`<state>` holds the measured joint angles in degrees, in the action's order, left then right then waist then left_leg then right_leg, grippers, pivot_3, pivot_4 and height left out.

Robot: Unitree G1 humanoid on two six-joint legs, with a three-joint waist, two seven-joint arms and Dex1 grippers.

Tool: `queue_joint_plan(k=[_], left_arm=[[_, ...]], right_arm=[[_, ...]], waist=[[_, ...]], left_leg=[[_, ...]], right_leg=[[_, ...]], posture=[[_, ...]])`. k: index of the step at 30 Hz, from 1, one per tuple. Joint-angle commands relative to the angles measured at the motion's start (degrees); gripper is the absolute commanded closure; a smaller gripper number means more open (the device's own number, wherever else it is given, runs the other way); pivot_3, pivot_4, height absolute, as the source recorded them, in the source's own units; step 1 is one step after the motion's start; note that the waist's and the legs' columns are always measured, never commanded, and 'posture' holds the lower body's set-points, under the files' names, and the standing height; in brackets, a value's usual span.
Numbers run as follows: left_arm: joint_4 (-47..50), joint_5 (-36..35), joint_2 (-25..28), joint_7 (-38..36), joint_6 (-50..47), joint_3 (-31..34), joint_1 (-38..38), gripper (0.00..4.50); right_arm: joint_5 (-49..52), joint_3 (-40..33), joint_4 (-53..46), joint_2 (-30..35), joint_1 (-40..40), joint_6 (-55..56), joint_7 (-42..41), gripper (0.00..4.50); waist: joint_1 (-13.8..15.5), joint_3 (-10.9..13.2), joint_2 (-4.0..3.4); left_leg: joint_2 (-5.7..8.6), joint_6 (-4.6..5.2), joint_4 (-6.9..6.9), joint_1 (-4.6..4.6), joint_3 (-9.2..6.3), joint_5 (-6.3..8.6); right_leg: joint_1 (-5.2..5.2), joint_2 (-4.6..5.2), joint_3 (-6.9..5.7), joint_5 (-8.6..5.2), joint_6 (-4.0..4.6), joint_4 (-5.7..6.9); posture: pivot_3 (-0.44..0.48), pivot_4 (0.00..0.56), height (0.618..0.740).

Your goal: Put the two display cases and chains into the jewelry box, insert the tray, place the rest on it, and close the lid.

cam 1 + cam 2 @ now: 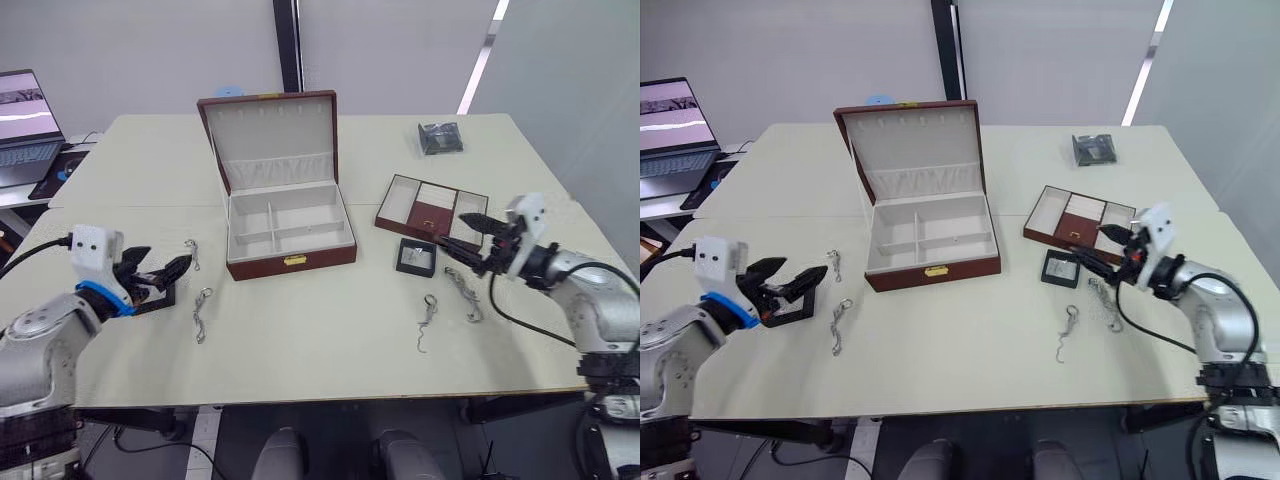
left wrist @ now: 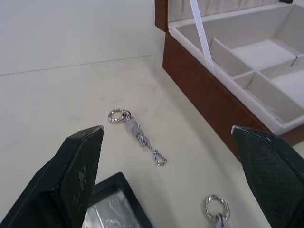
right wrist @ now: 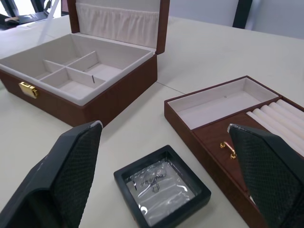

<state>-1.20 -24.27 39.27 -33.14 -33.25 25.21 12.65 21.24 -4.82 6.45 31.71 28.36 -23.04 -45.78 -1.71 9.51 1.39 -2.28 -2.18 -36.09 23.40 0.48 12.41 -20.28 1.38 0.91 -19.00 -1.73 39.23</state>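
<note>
right end effector (image 1: 468,238) is hovering spread over a display case (image 1: 416,257) lying flat on the bench (image 1: 320,330) between jewelry box (image 1: 290,232) and tray (image 1: 430,207); left end effector (image 1: 160,280) spread too. case probably light, rigid, slick: pinching opposite frame edges looks safest.

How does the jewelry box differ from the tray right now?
The jewelry box is deep, with its lid standing open; the tray is shallow and has no lid. The box sits mid-table, the tray to its right, apart. The box's gold clasp is on its front; the tray's gold pull is on its brown middle section. Both are reddish-brown, cream-lined and empty.
</note>
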Motion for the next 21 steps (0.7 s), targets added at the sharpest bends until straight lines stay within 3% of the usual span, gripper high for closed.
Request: queue_joint_plan(k=[1,4,8,16,17,21], left_arm=[[-2.95,2.84,-2.38,7.15,2.13,0.11,3.7,0.03],[-7.08,5.31,-5.35,11.02,4.79,-1.65,6.78,0.63],[-12.0,7.59,-7.6,12.66,7.53,-4.13,9.56,1.9],[-17.55,9.03,-9.68,9.51,10.4,-9.5,12.82,4.45],[-17.59,8.89,-9.97,8.88,10.32,-10.14,13.11,4.5],[-16.9,8.29,-10.65,5.71,9.86,-12.33,13.49,4.5]], right_arm=[[-4.78,3.28,3.15,-4.12,4.74,4.02,4.76,0.0],[-9.71,7.32,8.96,-8.65,9.11,7.11,7.99,0.62],[-13.51,9.74,16.34,-12.29,13.3,10.28,10.19,2.01],[-17.55,13.2,23.98,-17.08,17.11,12.75,10.05,4.23],[-17.62,13.39,24.41,-17.57,17.38,12.73,9.75,4.49],[-17.65,14.14,24.68,-19.06,17.83,12.59,7.78,4.49]], waist=[[-0.07,0.0,0.0],[-0.04,0.0,0.0],[0.05,-0.01,0.01],[0.06,-0.01,0.02],[0.05,-0.01,0.02],[0.02,-0.02,0.03]], left_leg=[[0.01,0.0,0.0,-0.01,0.02,0.0],[-0.01,-0.01,-0.01,0.01,0.04,-0.01],[0.0,-0.03,-0.06,0.12,0.06,-0.02],[0.0,-0.05,-0.08,0.21,0.07,-0.04],[-0.01,-0.07,-0.09,0.26,0.06,-0.05],[0.0,-0.14,-0.15,0.56,0.26,-0.09]], right_leg=[[-0.02,0.0,0.02,0.0,0.0,0.05],[-0.09,-0.02,0.03,0.0,0.0,0.12],[-0.24,-0.02,0.03,0.0,0.0,0.23],[-0.35,-0.01,0.03,0.0,0.0,0.3],[-0.42,-0.01,0.03,0.0,0.01,0.33],[-0.98,-0.02,0.06,0.0,0.01,0.69]], posture=[[0.0,0.15,0.74],[0.0,0.15,0.74],[0.0,0.15,0.74],[0.0,0.15,0.74],[0.0,0.15,0.74],[0.0,0.15,0.74]])
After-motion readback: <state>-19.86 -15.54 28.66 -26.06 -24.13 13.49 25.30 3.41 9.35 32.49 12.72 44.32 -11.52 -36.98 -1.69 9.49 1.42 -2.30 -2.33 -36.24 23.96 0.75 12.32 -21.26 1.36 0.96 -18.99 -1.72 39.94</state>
